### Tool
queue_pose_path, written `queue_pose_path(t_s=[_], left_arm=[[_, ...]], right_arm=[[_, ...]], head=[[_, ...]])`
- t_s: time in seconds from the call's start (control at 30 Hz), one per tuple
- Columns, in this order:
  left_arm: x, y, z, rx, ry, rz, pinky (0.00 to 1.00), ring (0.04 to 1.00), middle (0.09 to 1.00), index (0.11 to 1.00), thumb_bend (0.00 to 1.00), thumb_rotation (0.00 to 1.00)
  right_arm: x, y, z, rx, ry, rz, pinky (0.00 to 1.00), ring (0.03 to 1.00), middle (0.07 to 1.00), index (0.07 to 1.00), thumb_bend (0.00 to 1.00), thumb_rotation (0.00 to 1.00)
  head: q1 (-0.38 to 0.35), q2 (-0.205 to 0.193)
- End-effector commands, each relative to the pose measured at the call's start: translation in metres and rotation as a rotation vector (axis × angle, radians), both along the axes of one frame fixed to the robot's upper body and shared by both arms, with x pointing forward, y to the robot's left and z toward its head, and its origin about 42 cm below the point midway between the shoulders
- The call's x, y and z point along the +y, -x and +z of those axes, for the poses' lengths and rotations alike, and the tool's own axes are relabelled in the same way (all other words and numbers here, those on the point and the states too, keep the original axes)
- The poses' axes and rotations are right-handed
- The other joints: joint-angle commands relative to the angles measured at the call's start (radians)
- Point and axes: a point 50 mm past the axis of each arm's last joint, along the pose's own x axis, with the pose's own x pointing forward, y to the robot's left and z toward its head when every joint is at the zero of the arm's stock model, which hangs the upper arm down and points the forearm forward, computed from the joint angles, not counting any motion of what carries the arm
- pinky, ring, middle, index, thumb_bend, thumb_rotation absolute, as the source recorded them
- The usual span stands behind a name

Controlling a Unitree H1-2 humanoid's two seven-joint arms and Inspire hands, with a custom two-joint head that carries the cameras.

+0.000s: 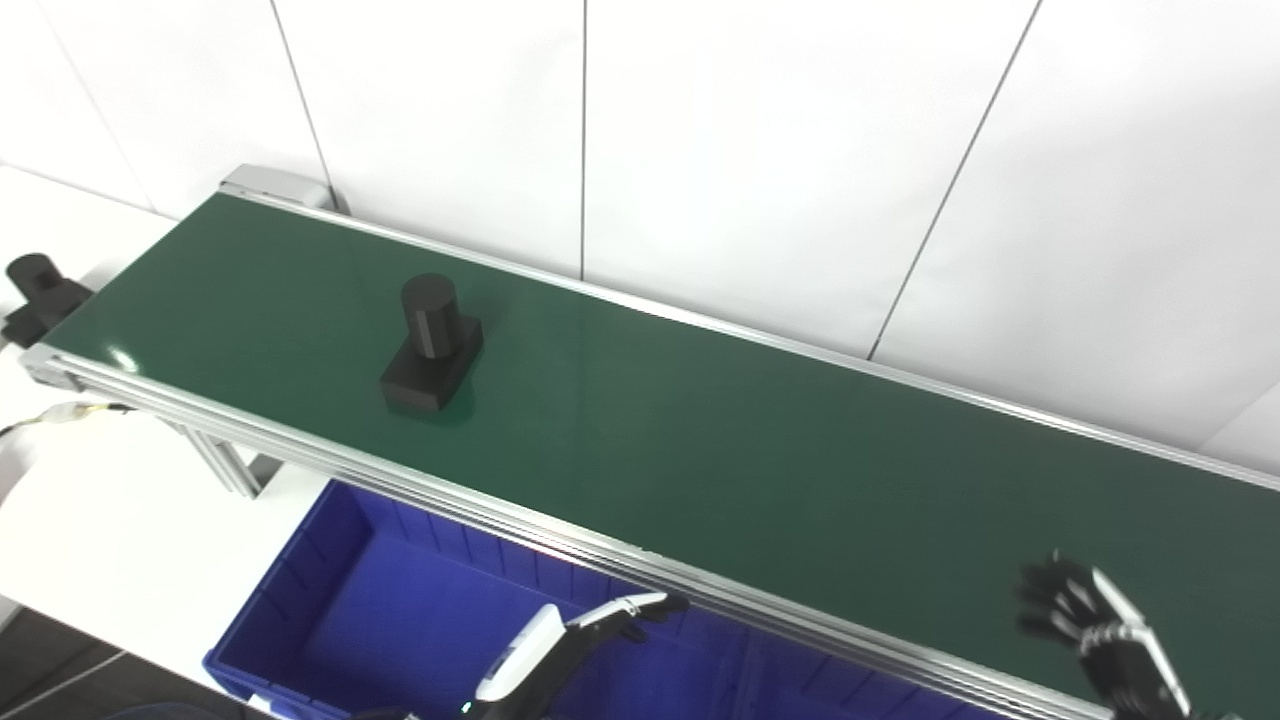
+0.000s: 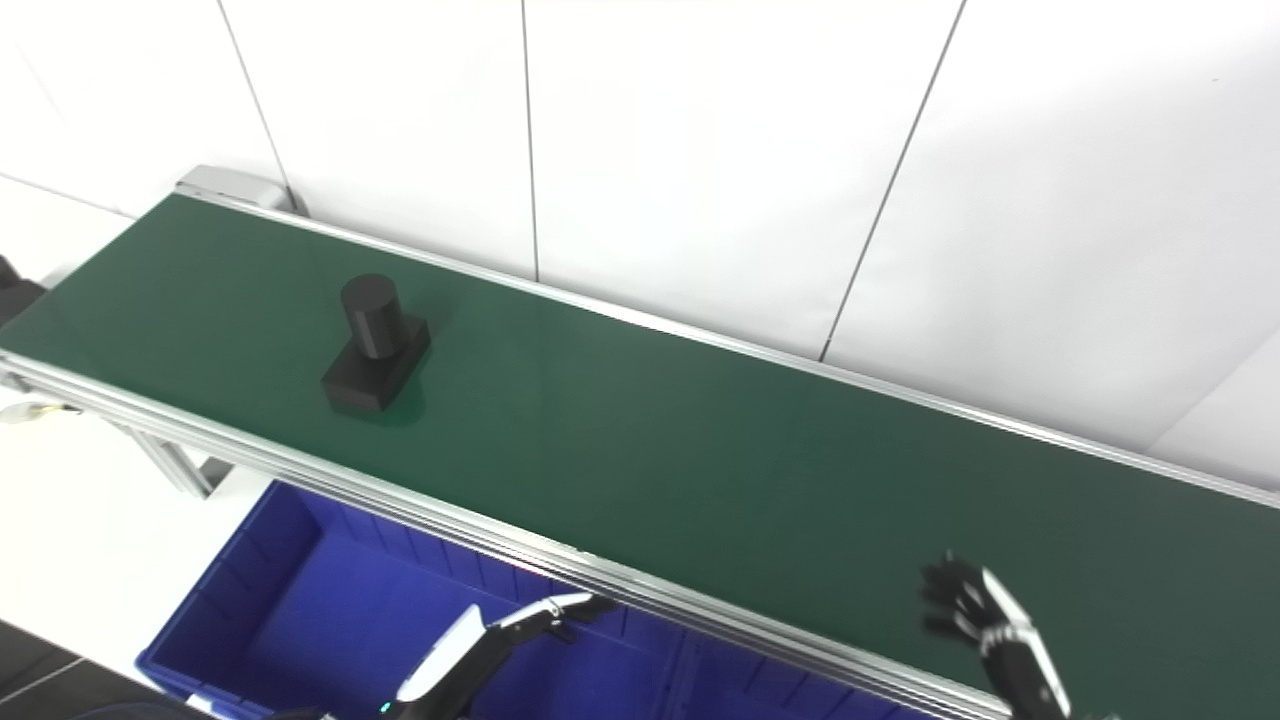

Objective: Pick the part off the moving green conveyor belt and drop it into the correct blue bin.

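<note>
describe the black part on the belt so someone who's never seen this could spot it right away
A long green conveyor belt runs along a white wall. Toward its left end sits the black part: an upright cylinder on a flat block base. It is the only thing resting on the belt.

Part on belt, bin before it

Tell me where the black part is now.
In both eye views the black part stands on the green belt toward its left end, above the blue bin, far from both hands.
</note>
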Motion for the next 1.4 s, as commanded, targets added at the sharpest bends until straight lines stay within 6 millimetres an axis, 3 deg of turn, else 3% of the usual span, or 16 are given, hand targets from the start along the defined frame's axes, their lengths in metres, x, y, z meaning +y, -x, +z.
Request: queue_pose_path(t_s=[0.0,0.13,0.37,0.7,0.97,1.07,1.17,1.37], left_arm=[[0.005,-0.005,0.015,-0.048,0.022,-0.036,0.72,0.819,0.855,0.855,1.0,0.43],[0.009,-0.008,0.025,-0.052,0.018,-0.079,0.73,0.831,0.867,0.868,1.0,0.48],[0.009,-0.006,0.033,-0.024,0.044,-0.09,0.74,0.835,0.871,0.867,1.0,0.48],[0.006,0.005,0.035,0.007,0.054,-0.089,0.81,0.878,0.896,0.871,1.0,0.5],[0.004,0.009,0.034,0.017,0.053,-0.072,0.8,0.865,0.886,0.862,1.0,0.5],[0.001,0.007,0.033,0.016,0.055,-0.065,0.78,0.855,0.879,0.856,1.0,0.49],[-0.001,0.005,0.032,0.018,0.058,-0.059,0.78,0.854,0.876,0.856,1.0,0.52],[0.0,-0.002,0.032,0.003,0.05,-0.033,0.76,0.841,0.867,0.844,1.0,0.52]], right_arm=[[0.007,-0.01,0.015,-0.036,0.0,0.012,0.67,0.743,0.794,0.842,0.9,0.42],[0.023,-0.036,0.03,-0.042,0.049,0.035,0.69,0.761,0.811,0.849,0.91,0.48],[0.044,-0.082,0.044,-0.015,0.139,0.074,0.69,0.77,0.815,0.847,0.88,0.44],[0.059,-0.122,0.048,0.019,0.218,0.122,0.71,0.795,0.84,0.858,0.85,0.43],[0.061,-0.133,0.045,0.009,0.219,0.12,0.72,0.792,0.837,0.866,0.84,0.45],[0.057,-0.135,0.044,-0.004,0.218,0.12,0.72,0.79,0.836,0.864,0.83,0.44],[0.051,-0.137,0.044,0.003,0.211,0.123,0.72,0.791,0.84,0.87,0.82,0.44],[0.043,-0.135,0.044,0.032,0.209,0.12,0.76,0.807,0.839,0.879,0.8,0.4]], head=[[-0.006,-0.002],[-0.018,-0.004],[-0.031,0.009],[0.046,0.012],[0.14,-0.006],[0.241,-0.028],[0.294,-0.04],[0.32,-0.046]])
